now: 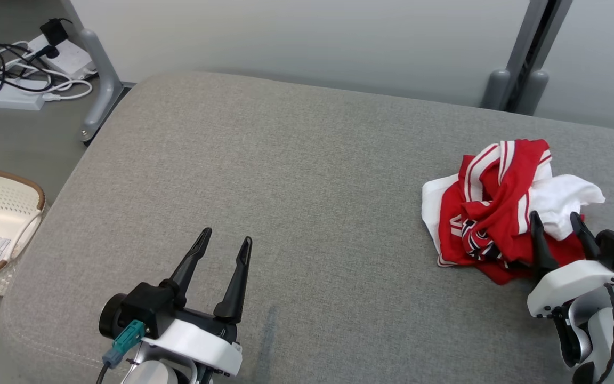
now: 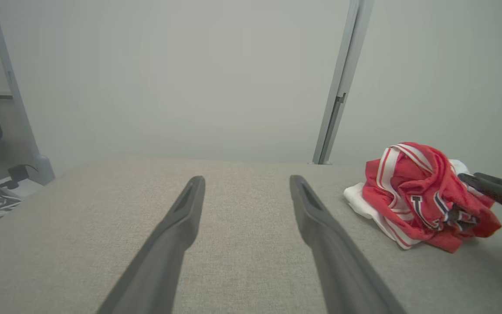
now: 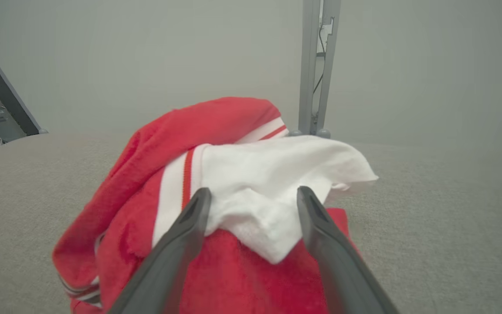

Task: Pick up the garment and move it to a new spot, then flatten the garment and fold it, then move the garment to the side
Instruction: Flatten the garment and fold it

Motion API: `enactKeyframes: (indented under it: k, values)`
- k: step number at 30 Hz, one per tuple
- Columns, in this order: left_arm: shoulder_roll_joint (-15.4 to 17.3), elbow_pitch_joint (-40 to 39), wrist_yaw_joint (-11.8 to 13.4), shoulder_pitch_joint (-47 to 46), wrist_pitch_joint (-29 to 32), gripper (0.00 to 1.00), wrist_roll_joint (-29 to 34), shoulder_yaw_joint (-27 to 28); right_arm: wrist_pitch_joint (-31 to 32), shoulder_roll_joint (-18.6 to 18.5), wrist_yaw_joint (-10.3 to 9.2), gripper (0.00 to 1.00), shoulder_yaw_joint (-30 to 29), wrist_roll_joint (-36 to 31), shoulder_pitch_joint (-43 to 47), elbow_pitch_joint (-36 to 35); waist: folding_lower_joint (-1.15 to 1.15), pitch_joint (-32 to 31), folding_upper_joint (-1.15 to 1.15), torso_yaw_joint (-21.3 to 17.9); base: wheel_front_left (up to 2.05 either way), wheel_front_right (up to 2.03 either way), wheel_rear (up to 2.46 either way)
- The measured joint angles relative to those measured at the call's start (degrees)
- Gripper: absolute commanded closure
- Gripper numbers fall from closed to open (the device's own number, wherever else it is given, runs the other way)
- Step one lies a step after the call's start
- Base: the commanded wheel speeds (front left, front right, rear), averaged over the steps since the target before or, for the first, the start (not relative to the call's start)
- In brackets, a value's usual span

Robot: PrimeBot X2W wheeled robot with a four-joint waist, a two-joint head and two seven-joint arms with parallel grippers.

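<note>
Right pincer [image 1: 555, 217], fully open and empty, straddles a white fold of the garment [image 1: 499, 202] near the upholstered surface's [image 1: 285, 160] right edge. It should close deep and gather several layers. Left pincer [image 1: 227, 237] open, empty.

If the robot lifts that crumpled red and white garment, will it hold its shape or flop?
Probably flop: the crumpled red and white fabric garment lies in loose soft folds, so it should sag and unfurl. It looks light, its thin white layer draping freely. Pushed, it would likely bunch on the textured grey cushion rather than slide.
</note>
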Motion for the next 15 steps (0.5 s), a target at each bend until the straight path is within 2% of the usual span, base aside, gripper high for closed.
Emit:
enactKeyframes:
  k: [3, 4, 10, 15]
  values:
    - [0.0, 0.2, 0.0, -0.3, 0.0, 0.0, -0.1, -0.1, 0.0, -0.5, 0.0, 0.0, 0.2, -0.1, -1.6, 4.4, 0.0, 0.5, 0.0, 1.0, 0.0, 0.0, 0.0]
    - [0.0, 0.3, 0.0, -0.3, 0.0, 0.0, -0.2, -0.2, 0.0, -0.7, 0.0, 1.0, 0.8, 0.1, -2.9, 7.1, 0.0, 0.7, 0.0, 1.7, 0.0, 0.0, 0.0]
    - [0.0, 0.6, 0.0, -0.3, 0.0, 0.0, -0.5, -0.4, 0.0, -0.3, 0.0, 1.0, 3.4, 1.3, -4.4, 4.3, 0.0, 0.3, 0.0, 2.1, 0.0, 0.0, 0.0]
    - [0.0, 0.7, 0.0, -0.3, 0.0, 0.0, -1.1, -0.4, 0.0, 0.5, 0.0, 1.0, 8.5, 3.7, -6.4, 0.6, 0.0, -0.8, 0.0, 2.2, 0.0, 0.0, 0.0]
